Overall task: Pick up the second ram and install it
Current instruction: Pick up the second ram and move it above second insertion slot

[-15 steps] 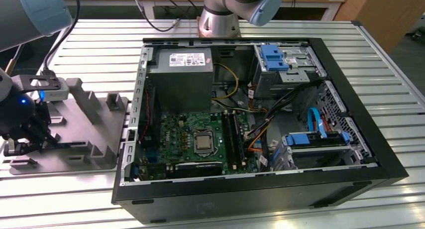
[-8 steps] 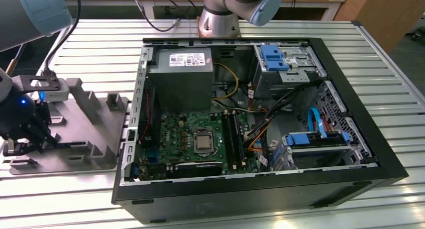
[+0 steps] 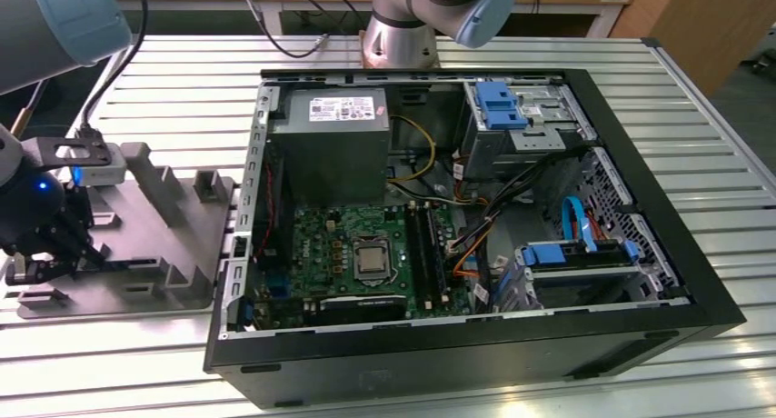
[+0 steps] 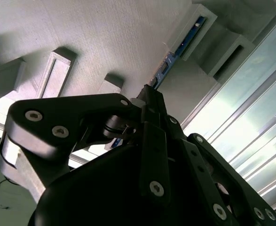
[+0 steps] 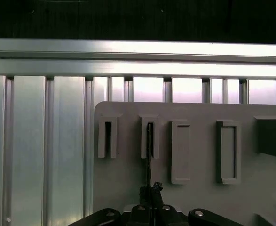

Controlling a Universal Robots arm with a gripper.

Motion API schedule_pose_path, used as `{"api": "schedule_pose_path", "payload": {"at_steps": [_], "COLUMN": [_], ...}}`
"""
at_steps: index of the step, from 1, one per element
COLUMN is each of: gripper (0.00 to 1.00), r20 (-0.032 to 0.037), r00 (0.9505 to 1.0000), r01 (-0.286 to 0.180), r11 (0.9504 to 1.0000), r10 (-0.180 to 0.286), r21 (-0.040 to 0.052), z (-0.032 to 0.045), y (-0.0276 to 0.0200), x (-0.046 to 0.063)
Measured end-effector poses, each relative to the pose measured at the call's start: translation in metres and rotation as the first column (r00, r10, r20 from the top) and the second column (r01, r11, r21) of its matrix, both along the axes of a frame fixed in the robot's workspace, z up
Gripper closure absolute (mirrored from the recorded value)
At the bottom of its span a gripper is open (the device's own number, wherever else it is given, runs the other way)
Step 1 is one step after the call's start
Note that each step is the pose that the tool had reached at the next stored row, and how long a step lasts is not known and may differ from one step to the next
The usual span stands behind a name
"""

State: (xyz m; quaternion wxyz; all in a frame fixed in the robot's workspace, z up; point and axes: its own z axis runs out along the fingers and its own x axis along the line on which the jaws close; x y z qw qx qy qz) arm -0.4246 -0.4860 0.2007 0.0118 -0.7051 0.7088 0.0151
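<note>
From my console I see the gripper (image 5: 150, 189) down at the grey holder (image 5: 123, 179), which lies on the slatted metal table (image 5: 34, 141). Its fingertips are drawn in close, pinched on the near end of the ram (image 5: 148, 155), one on each face of the board. The ram stands on its thin edge and runs straight away from the gripper, and its far end sits in a slotted bracket (image 5: 149, 136) of the holder. It is the second bracket in a row of four. In the second wrist view the ram shows as a thin blue strip that comes out from between the black fingers and reaches up into that bracket. I cannot tell whether it has lifted off the holder's base. In the exterior view the holder lies on the exterior view's left of the open case (image 3: 485, 345), just beside its wall. The gripper hangs over the holder's far side, well apart from the case. Inside the case the motherboard (image 3: 327, 245) lies flat and faces up, with the silver socket (image 3: 370, 259) near its middle.
</note>
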Motion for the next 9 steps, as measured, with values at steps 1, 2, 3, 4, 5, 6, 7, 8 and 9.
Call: {"api": "schedule_pose_path", "payload": {"at_steps": [1, 2, 3, 4, 5, 6, 7, 8, 9], "gripper": [0.89, 0.89, 0.89, 0.89, 0.89, 0.89, 0.89, 0.89, 0.89], "r20": [0.0, 0.0, 0.0001, 0.0, -0.0002, 0.0, 0.0, 0.0, 0.0], "r00": [1.0, 1.0, 1.0, 1.0, 1.0, 1.0, 1.0, 1.0, 1.0], "r01": [0.0, 0.001, 0.001, 0.001, 0.001, 0.001, 0.001, 0.001, 0.001], "r11": [1.0, 1.0, 1.0, 1.0, 1.0, 1.0, 1.0, 1.0, 1.0], "r10": [0.0, -0.001, -0.001, -0.001, -0.001, -0.001, -0.001, -0.001, -0.001], "r21": [0.0001, 0.0001, 0.0001, 0.0, -0.0001, 0.0, 0.0, 0.0, 0.0], "z": [0.0, 0.0, 0.0002, 0.0015, 0.004, 0.0061, 0.0075, 0.009, 0.011], "y": [0.0, 0.0, 0.0, 0.0, 0.0, 0.0, 0.0, 0.0, 0.0], "x": [0.0, 0.0, 0.0, 0.0, 0.0, 0.0, 0.0, 0.0, 0.0]}}
